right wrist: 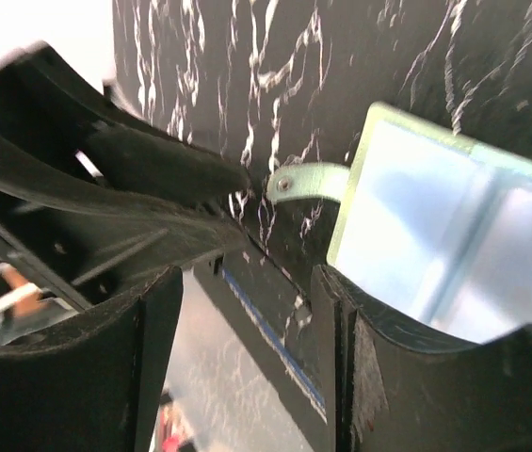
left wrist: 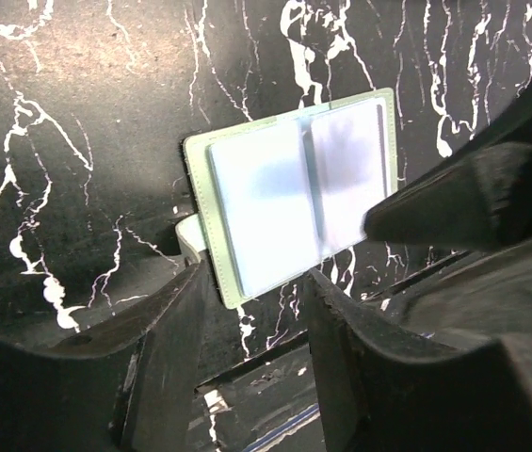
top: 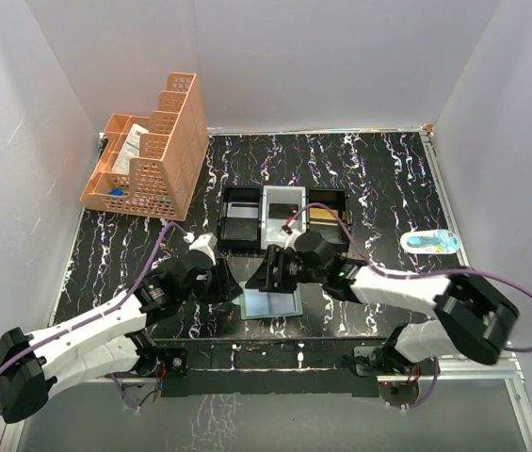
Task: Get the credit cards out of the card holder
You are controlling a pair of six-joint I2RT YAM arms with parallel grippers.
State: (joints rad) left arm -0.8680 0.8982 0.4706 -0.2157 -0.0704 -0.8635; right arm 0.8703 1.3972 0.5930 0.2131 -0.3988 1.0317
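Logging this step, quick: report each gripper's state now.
Left gripper: open, holding nothing.
Right gripper: open, holding nothing, beside the card holder.

Card holder lies open on the table, left tool just off its left side, right tool over its back edge, tray behind.

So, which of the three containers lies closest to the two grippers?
The card holder, lying open and flat; the three-compartment tray and the orange organiser stand farther back.
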